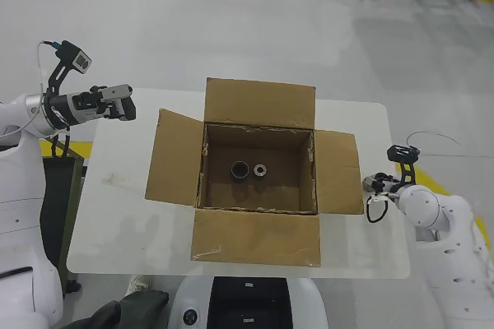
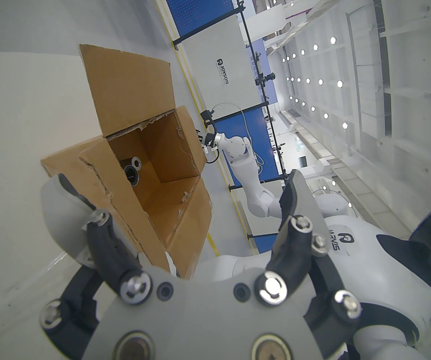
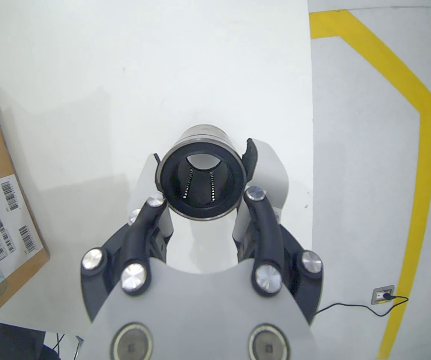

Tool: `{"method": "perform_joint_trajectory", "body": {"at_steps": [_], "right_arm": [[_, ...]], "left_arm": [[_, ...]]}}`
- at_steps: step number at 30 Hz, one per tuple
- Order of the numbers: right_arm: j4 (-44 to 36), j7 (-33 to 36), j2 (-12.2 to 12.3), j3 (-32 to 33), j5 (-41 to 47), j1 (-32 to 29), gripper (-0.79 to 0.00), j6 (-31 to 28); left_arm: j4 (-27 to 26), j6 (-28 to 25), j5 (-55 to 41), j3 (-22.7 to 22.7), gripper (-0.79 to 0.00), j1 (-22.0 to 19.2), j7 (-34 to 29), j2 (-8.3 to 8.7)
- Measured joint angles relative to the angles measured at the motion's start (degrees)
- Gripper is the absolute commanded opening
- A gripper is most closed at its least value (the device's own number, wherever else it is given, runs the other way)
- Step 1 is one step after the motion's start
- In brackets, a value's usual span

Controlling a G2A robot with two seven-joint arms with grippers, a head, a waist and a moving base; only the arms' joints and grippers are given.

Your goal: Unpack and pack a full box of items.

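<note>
Beside the box (image 1: 258, 102), a round bearing sleeve (image 3: 201, 139) is pinched by the right gripper (image 3: 203, 179), the left gripper (image 1: 127, 105) held spread opposite; a roll off the surface (image 1: 119, 218) is risked if set sideways.

white table (image 1: 115, 206), yellow floor line (image 3: 425, 121), floor socket with black cable (image 3: 382, 296)

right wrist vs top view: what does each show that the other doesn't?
Right wrist, not top: the hollow cylinder clamped in the right tool, with ball rows inside its bore.
Top, not right wrist: the inside of the box, holding a dark sleeve and a ring, plus the left tool beyond the table corner.
Both: the right tool, a box flap, the table, the yellow floor line.
</note>
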Motion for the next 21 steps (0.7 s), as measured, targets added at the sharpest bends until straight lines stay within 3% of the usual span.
{"method": "perform_joint_trajectory", "body": {"at_steps": [2, 7, 14, 21], "right_arm": [[-0.12, -0.01, -0.05, -0.31, -0.07, -0.02, -0.653, 0.47], [-0.26, 0.19, -0.11, -0.93, -0.71, -0.01, -0.280, 1.32], [0.00, 0.80, -0.18, -1.59, -1.34, 0.45, -0.163, 2.18], [-1.30, 0.75, -0.15, -1.48, -2.43, 0.23, -0.154, 3.03]], "left_arm": [[0.00, 0.00, 0.00, 0.00, 0.000, 0.00, 0.00, 0.00], [0.00, 0.00, 0.00, 0.00, 0.000, 0.00, 0.00, 0.00], [0.00, 0.00, 0.00, 0.00, 0.000, 0.00, 0.00, 0.00], [0.00, 0.00, 0.00, 0.00, 0.000, 0.00, 0.00, 0.00]]}}
